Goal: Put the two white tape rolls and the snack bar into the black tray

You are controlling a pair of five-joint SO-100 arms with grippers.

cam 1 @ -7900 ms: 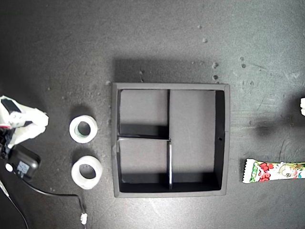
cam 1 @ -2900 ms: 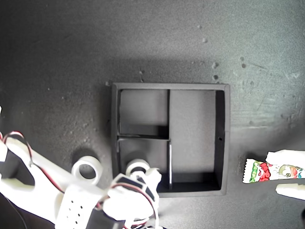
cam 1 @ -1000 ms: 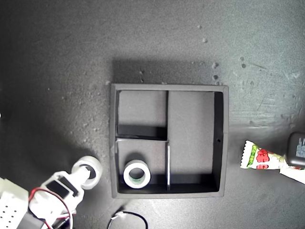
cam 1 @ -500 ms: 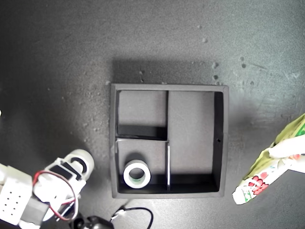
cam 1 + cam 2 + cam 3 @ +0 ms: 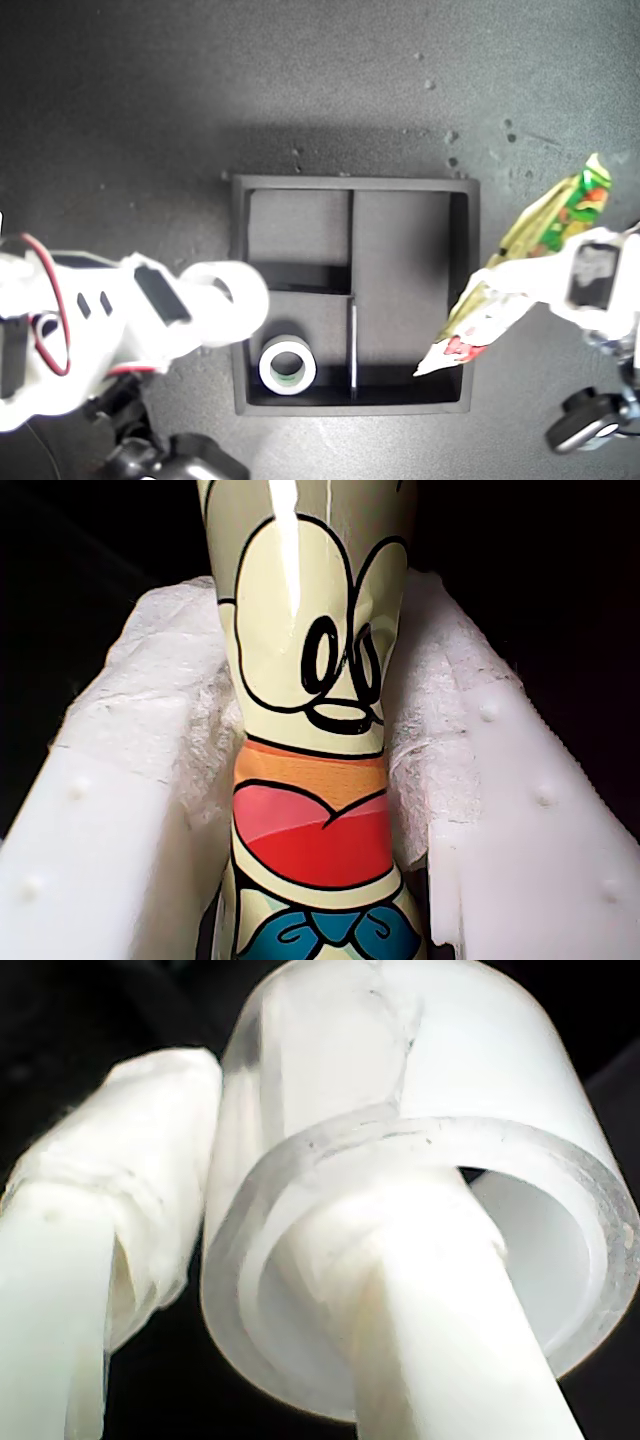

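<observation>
My first gripper (image 5: pixel 310 780) is clamped on the glossy snack bar (image 5: pixel 310 730), its padded white jaws pressing both flat sides. My second gripper (image 5: pixel 220 1290) holds a smooth white tape roll (image 5: pixel 420 1160), one finger through its round hole, one outside. The other tape roll (image 5: pixel 288 365) lies in a small compartment of the black tray (image 5: pixel 355 183).

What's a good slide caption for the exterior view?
One roll in the tray; claws carry the second roll and the snack bar toward it.

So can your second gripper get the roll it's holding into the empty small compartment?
Probably yes. My second gripper holds the tape roll beside the tray, by the exterior view's left wall, and that small compartment is open; the snack bar hangs over the far side.
</observation>
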